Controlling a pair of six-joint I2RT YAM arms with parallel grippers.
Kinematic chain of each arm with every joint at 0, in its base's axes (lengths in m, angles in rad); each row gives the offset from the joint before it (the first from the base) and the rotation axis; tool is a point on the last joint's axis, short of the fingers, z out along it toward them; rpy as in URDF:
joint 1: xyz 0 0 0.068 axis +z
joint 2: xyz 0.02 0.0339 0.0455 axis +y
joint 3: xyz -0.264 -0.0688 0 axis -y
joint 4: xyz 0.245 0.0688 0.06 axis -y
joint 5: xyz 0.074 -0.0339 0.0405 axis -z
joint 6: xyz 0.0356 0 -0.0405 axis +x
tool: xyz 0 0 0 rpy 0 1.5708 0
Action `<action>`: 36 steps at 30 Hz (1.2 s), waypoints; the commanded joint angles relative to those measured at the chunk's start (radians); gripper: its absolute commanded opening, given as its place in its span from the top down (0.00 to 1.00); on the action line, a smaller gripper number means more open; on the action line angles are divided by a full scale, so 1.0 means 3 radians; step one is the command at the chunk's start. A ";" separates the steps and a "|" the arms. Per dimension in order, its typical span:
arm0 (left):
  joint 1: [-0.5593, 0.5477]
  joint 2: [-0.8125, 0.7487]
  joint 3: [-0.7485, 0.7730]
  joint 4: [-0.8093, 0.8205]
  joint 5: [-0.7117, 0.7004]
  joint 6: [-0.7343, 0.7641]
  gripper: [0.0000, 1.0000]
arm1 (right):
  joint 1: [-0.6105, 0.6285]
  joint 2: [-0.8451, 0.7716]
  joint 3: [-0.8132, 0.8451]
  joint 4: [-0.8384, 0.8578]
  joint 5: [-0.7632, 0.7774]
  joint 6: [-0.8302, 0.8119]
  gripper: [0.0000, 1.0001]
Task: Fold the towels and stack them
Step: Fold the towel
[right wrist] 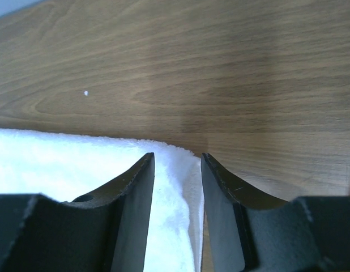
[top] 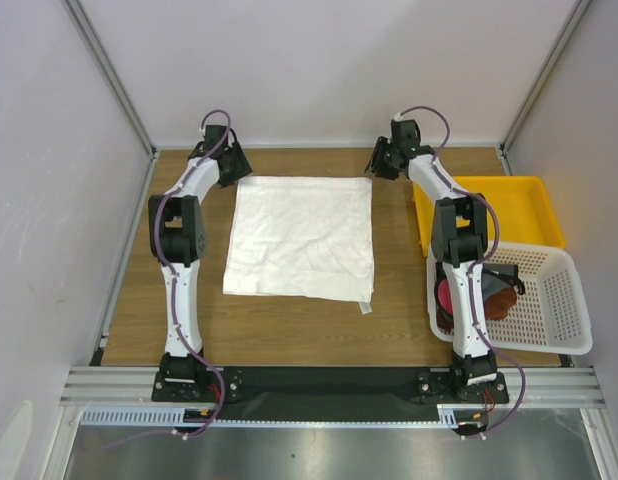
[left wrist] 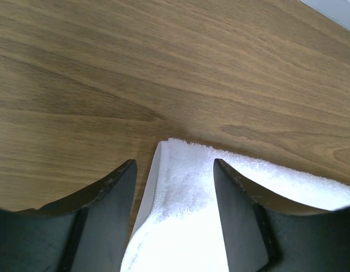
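Note:
A large white towel [top: 301, 238] lies spread flat on the wooden table, its small tag [top: 365, 307] at the near right corner. My left gripper [top: 241, 172] is at the towel's far left corner; in the left wrist view the gripper [left wrist: 175, 164] is open with that corner [left wrist: 183, 181] lying between the jaws. My right gripper [top: 379, 168] is at the far right corner; in the right wrist view the gripper [right wrist: 178, 157] is open, more narrowly, astride that corner [right wrist: 180, 187]. A magenta-pink towel [top: 444, 297] and a reddish-brown towel [top: 501, 298] lie in the basket, partly hidden by the right arm.
A white perforated basket [top: 559, 300] stands at the near right, with a yellow tray [top: 529, 205] behind it. Grey walls and metal posts close in the table on three sides. Bare wood [top: 289, 330] shows in front of the towel.

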 commanded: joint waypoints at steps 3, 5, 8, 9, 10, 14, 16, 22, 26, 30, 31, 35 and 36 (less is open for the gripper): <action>0.0025 0.0050 0.0167 0.0139 0.0048 -0.0056 0.45 | 0.0018 0.0112 0.0121 0.0000 0.0016 -0.0010 0.60; 0.0025 0.0050 0.0157 0.0205 0.0134 -0.0097 0.53 | 0.0013 0.0112 0.0121 0.0011 0.0026 0.0000 0.60; 0.0025 0.0045 0.0101 0.0389 0.0191 -0.0128 0.60 | -0.0002 0.0102 0.0121 0.0026 0.0036 0.0016 0.60; 0.0025 0.0040 0.0071 0.0491 0.0217 -0.0148 0.61 | -0.0012 0.0092 0.0126 0.0031 0.0031 0.0036 0.60; 0.0025 0.0035 0.0055 0.0522 0.0227 -0.0153 0.61 | -0.0023 0.0082 0.0126 0.0036 0.0001 0.0036 0.60; 0.0030 -0.0017 -0.0058 0.0773 0.0263 -0.0179 0.59 | -0.0033 0.0015 0.0095 0.0041 -0.0020 0.0036 0.59; 0.0041 0.0014 -0.0007 0.0799 0.0349 -0.0199 0.59 | -0.0038 -0.0015 0.0085 0.0021 -0.0020 0.0031 0.58; 0.0046 -0.0139 0.0004 0.0472 -0.0190 -0.0148 0.50 | -0.0043 -0.0169 -0.0012 -0.0071 -0.0035 0.0016 0.55; 0.0051 -0.0537 -0.0139 0.0140 -0.0509 -0.0061 0.47 | -0.0048 -0.0485 -0.0195 -0.0168 -0.0046 0.0006 0.51; 0.0025 -0.1303 -0.1194 0.0322 -0.0407 -0.0209 0.40 | -0.0048 -0.1015 -0.0919 -0.0092 -0.0107 0.0067 0.36; 0.0015 -0.1629 -0.1400 0.0364 -0.0407 -0.0245 0.38 | -0.0043 -0.1144 -0.1125 -0.0041 -0.0173 0.0087 0.34; -0.0041 -0.2310 -0.2290 0.0395 -0.0392 -0.0419 0.26 | 0.0003 -0.1763 -0.1989 0.0128 -0.0322 0.0215 0.28; -0.0056 -0.2459 -0.2616 0.0385 -0.0392 -0.0455 0.25 | 0.0038 -0.1957 -0.2168 0.0159 -0.0352 0.0220 0.27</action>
